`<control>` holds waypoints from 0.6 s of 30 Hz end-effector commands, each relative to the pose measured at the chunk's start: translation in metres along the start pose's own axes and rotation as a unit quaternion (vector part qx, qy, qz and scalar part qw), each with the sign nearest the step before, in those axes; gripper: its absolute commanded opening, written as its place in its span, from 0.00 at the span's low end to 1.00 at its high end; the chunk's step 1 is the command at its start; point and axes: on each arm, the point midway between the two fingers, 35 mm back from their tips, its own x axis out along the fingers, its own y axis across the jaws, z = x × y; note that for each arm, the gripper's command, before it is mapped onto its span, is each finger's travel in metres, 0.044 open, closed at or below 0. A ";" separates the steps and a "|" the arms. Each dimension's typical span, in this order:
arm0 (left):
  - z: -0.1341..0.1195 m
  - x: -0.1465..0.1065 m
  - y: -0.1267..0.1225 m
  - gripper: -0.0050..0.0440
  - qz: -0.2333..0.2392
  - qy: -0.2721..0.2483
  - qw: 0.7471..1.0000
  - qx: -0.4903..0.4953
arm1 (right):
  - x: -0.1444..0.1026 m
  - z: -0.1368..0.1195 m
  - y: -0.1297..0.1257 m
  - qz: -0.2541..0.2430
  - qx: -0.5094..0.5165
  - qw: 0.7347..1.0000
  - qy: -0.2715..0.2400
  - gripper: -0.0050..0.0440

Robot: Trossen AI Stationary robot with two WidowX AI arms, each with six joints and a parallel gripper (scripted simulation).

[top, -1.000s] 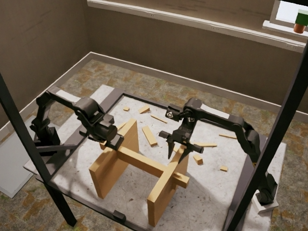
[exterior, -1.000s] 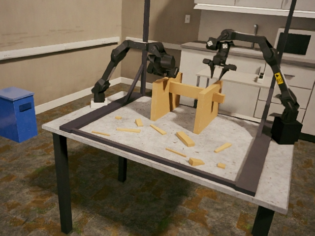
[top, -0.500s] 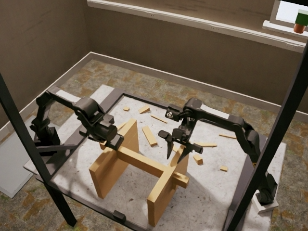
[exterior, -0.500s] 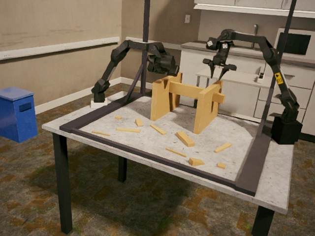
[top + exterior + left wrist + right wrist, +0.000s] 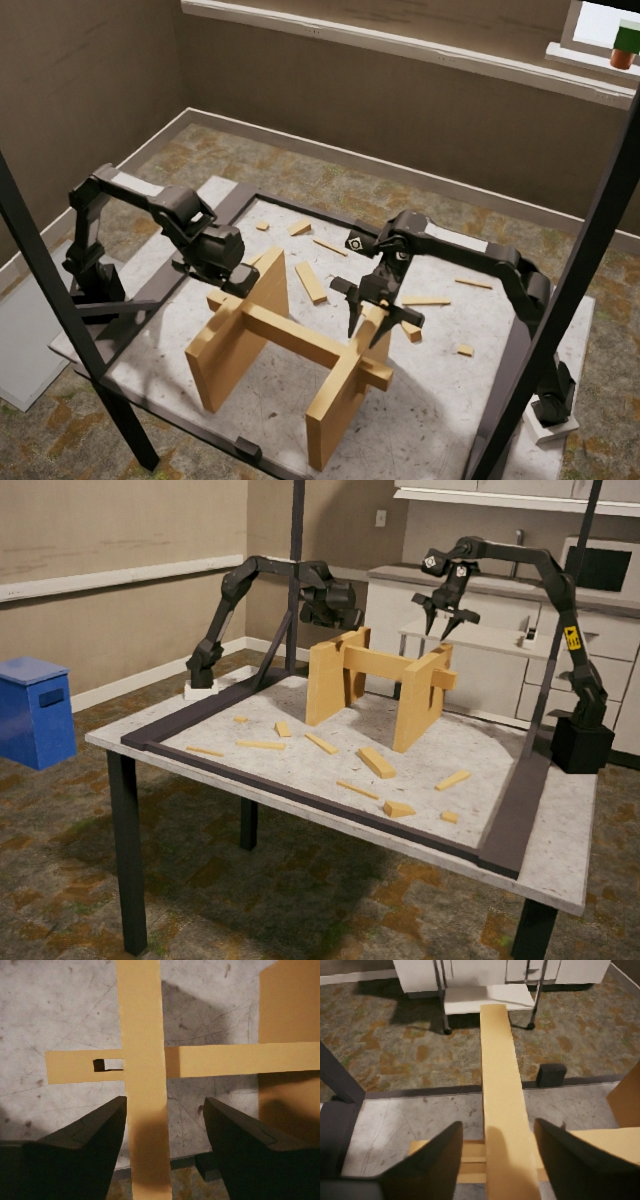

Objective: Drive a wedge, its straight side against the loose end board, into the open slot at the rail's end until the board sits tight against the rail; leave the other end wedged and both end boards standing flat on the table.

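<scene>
The loose end board point(image 5: 235, 330) point(image 5: 421, 702) point(image 5: 144, 1020) stands upright, with a narrow gap to the thick rail point(image 5: 294, 335) point(image 5: 374, 661) point(image 5: 225, 1060). Its rail end shows an open slot point(image 5: 112, 1064) outside the board. My left gripper point(image 5: 436, 636) point(image 5: 165, 1104) is open just above this board's top edge; its fingers are hidden in the top view. The other end board point(image 5: 338, 408) point(image 5: 330, 686) point(image 5: 505, 1090) stands upright. A wedge point(image 5: 472, 1151) shows beside it in the rail end, partly hidden. My right gripper point(image 5: 361, 342) point(image 5: 498, 1126) is open over this board's top edge. Neither holds anything.
Several loose wooden pieces lie on the table behind the boards in the top view, among them a long thick piece point(image 5: 311, 283) point(image 5: 376, 762), a short wedge-shaped block point(image 5: 299, 227) point(image 5: 398, 809) and a thin strip point(image 5: 329, 246) point(image 5: 356, 789). A dark frame point(image 5: 310, 792) edges the table.
</scene>
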 end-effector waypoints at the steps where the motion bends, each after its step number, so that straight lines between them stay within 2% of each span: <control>1: 0.015 -0.013 0.001 0.52 -0.049 0.003 0.999 0.012 | 0.000 0.014 0.010 -0.027 -0.013 0.999 0.018 0.52; 11: 0.057 -0.026 0.005 0.52 -0.152 -0.019 0.986 0.059 | 0.017 0.032 0.028 -0.091 -0.017 0.994 0.054 0.52; 13: 0.057 -0.026 0.005 0.52 -0.152 -0.019 0.986 0.059 | 0.017 0.032 0.028 -0.091 -0.017 0.994 0.054 0.52; 18: 0.075 -0.034 0.011 0.52 -0.198 -0.045 0.976 0.084 | 0.023 0.040 0.037 -0.129 -0.015 0.990 0.057 0.52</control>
